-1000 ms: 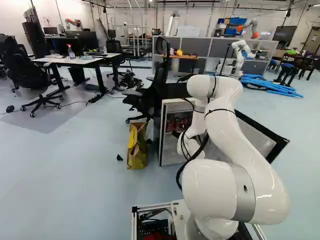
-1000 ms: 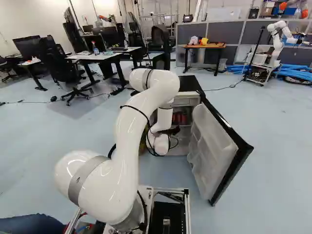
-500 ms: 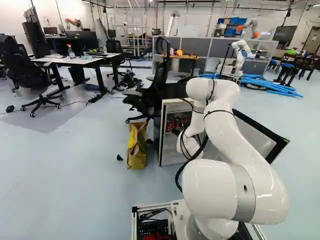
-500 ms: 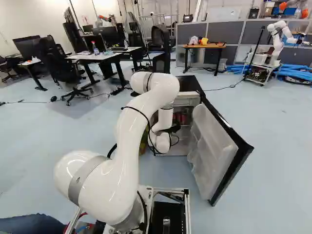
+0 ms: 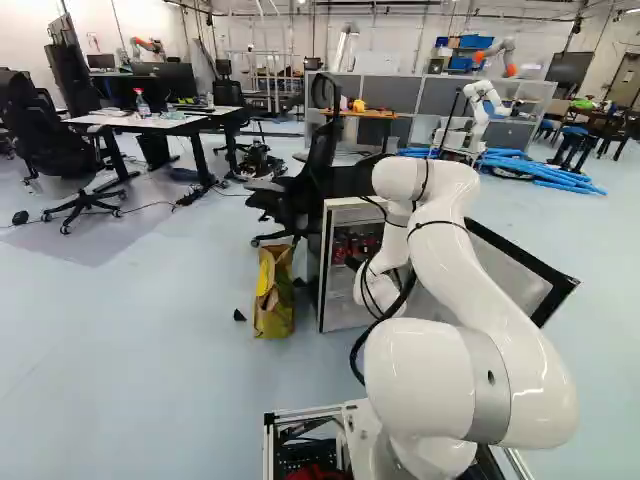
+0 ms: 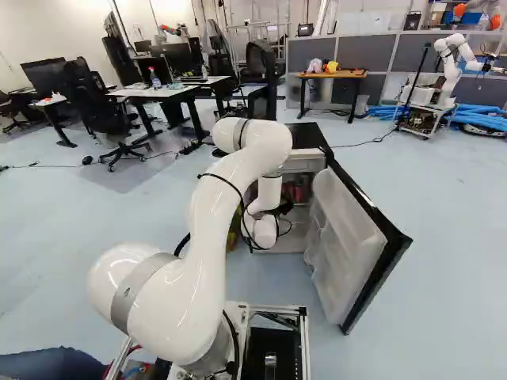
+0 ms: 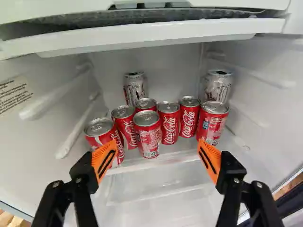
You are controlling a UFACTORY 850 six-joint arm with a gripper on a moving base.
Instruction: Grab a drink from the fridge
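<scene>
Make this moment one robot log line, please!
fridge door: open | gripper: open, empty | red cans: standing ahead, ungripped

Inside the boxy black-and-white fridge (image 6: 307, 136), seven red cylindrical metal cans (image 7: 147, 137) stand before two silver cylindrical metal cans (image 7: 135, 90). A tall yellow-brown bag (image 5: 273, 295) stands beside it on the smooth pale-blue floor (image 5: 150, 350).

Ahead of and between the jaws, one red can (image 7: 170, 125) reads "Coca-Cola"; an adjacent red can (image 7: 189, 119) bears the same lettering. Farther ahead, script on a silver can (image 7: 134, 91) is illegible. Outward of one jaw, a wall label (image 7: 15, 94) carries several lines, too small to read.
</scene>
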